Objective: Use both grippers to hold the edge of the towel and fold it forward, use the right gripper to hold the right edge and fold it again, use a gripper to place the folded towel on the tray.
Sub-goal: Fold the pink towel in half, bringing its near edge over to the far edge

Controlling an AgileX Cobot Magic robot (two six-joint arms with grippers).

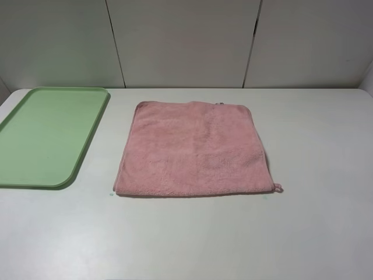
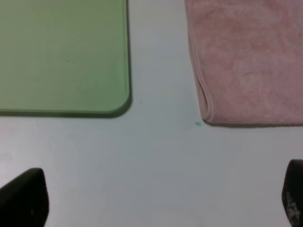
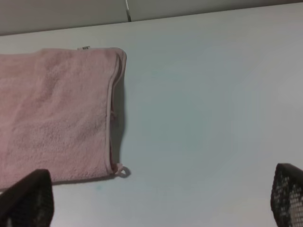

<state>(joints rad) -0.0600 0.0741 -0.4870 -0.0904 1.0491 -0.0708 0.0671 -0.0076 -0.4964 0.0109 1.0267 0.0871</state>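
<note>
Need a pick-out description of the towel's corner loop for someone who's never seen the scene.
On the white table, right of the green tray, lies a pink towel. At its corner nearest the camera on the right, the loop is a tiny pink ring poking out onto bare table; no other corner has one.

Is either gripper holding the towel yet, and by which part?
Nothing held: left gripper and right gripper both open, towel lying free on the table.

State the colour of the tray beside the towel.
The tray is light green; exterior high view.
</note>
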